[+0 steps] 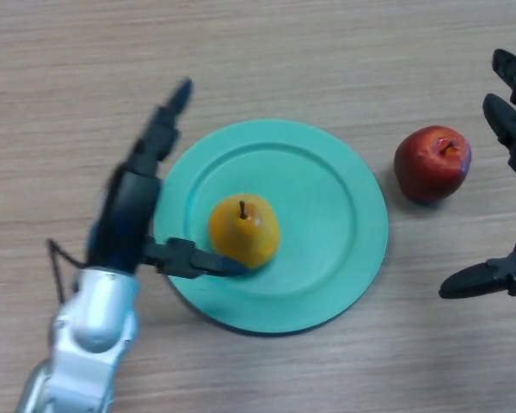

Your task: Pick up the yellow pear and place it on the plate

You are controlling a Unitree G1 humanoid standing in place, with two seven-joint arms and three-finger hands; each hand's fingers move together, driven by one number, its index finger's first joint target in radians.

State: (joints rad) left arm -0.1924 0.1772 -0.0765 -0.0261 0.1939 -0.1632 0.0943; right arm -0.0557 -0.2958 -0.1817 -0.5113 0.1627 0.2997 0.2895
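A yellow pear [244,231] stands upright on the teal plate [327,198], left of the plate's middle. My left hand [125,219] is at the plate's left rim with its fingers stretched straight up and away along the rim. Its thumb [198,261] reaches across the rim and touches the pear's lower left side. The hand is open. My right hand [509,120] is at the right edge, open and empty, its thumb [486,280] lower down and apart from the fingers.
A red apple [432,163] sits on the wooden table [86,77] just right of the plate, between the plate and my right hand.
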